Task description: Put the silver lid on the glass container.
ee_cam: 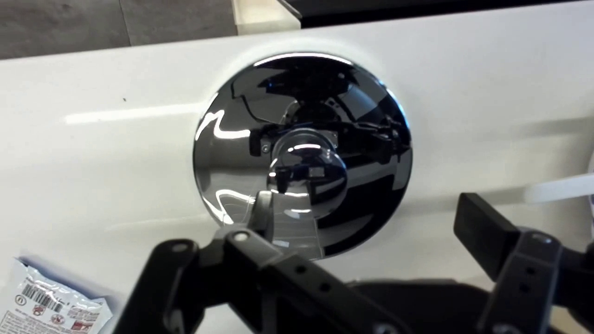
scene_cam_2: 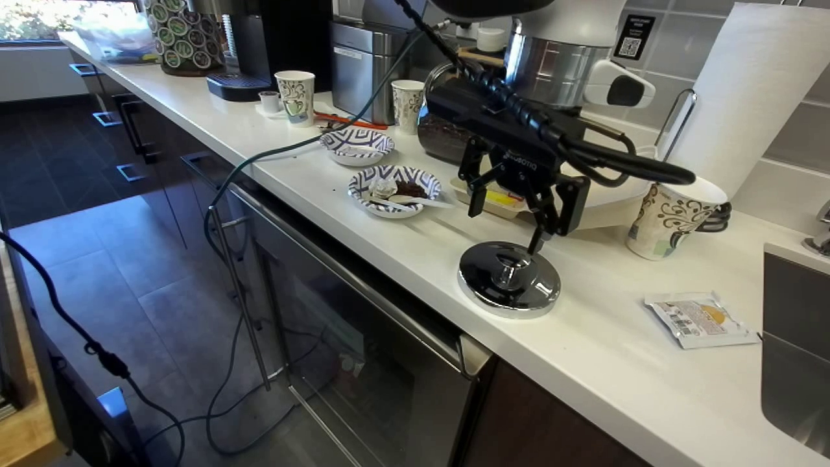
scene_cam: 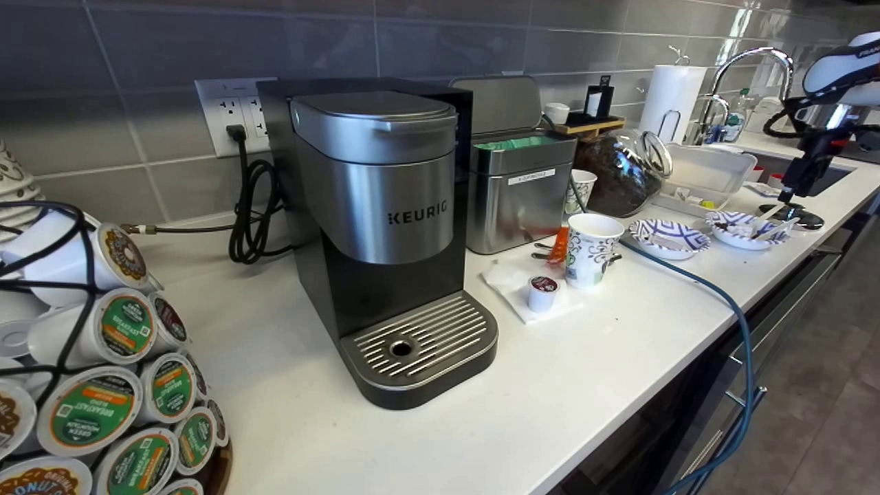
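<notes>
Lid (ee_cam: 302, 155) round, mirror-shiny, knob (ee_cam: 308, 181) at centre, flat on counter (scene_cam_2: 596, 363); gripper (scene_cam_2: 506, 227) spread apart above.

In the centre of the wrist view the lid (ee_cam: 304, 155) is of polished metal, glossy like a mirror; the claw (ee_cam: 365, 202) looks mostly matt. The counter (ee_cam: 116, 171) is smooth and softly shiny, the packet (ee_cam: 58, 304) at lower left crinkled. At the upper right of an exterior view, the container (scene_cam: 617, 175) is of glossy glass, the towel roll (scene_cam: 670, 91) of matt paper.

Kitchen: sink (scene_cam_2: 792, 337), faucet (scene_cam: 756, 51), coffee maker (scene_cam: 385, 199), countertop (scene_cam: 309, 440).
</notes>
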### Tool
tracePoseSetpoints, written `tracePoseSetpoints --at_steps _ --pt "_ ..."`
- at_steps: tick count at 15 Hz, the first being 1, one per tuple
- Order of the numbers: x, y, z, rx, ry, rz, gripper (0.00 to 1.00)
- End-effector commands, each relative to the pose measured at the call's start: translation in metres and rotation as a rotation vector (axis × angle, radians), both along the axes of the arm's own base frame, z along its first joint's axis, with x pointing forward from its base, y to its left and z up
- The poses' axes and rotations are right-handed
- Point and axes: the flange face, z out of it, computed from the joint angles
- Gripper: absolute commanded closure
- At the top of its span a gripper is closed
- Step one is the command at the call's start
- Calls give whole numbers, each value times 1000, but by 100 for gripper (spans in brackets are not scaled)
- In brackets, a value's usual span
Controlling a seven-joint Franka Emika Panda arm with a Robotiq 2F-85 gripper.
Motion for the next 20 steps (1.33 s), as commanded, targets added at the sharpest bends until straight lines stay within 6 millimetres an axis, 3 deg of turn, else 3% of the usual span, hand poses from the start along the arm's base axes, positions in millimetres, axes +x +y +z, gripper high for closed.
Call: tracePoseSetpoints --at_steps 1,9,11,16,17,19,20 --pt "-3 -15 -9 6 -21 -73 0" --pt "-9 -28 -21 9 -13 -125 1" --pt "-9 -28 -23 7 -13 -127 7" --pt "-8 -29 -24 4 -10 -133 48" --pt "-8 -29 -25 3 -9 -133 61" --pt "-7 -29 -24 2 -13 -132 77" --pt "-7 -29 -23 0 -16 -132 79"
